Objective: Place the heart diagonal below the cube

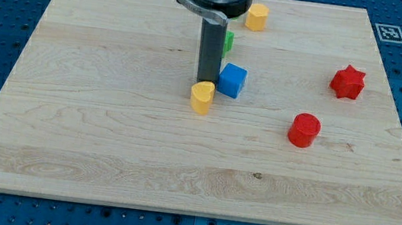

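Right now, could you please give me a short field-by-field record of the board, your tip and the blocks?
surface: wooden board
my tip: at the yellow heart's top edge, left of the blue cube
yellow heart: diagonally below-left of the cube, close beside it
blue cube
green block: mostly hidden behind the rod
yellow hexagonal block: near the view's top
red star: at the view's right
red cylinder

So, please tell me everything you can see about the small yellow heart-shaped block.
The small yellow heart-shaped block looks like solid, matt painted material, with a paler top face and darker sides. It lies flat on the light wooden board, near the middle. My tip stands right behind it, at its upper edge, seemingly touching. The blue cube sits just to its upper right, very close; contact cannot be told.
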### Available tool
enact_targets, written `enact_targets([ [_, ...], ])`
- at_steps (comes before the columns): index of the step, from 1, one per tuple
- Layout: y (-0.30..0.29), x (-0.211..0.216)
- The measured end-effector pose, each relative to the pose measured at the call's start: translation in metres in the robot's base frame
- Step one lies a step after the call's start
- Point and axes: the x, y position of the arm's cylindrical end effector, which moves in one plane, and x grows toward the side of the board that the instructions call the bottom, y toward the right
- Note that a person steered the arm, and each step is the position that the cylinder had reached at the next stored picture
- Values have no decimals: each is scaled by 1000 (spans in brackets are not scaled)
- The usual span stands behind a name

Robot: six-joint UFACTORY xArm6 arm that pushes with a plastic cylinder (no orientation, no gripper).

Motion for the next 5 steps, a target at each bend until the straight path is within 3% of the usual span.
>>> enact_targets([
  [2,-2,31],
  [3,-42,31],
  [4,-99,15],
  [5,-117,-41],
])
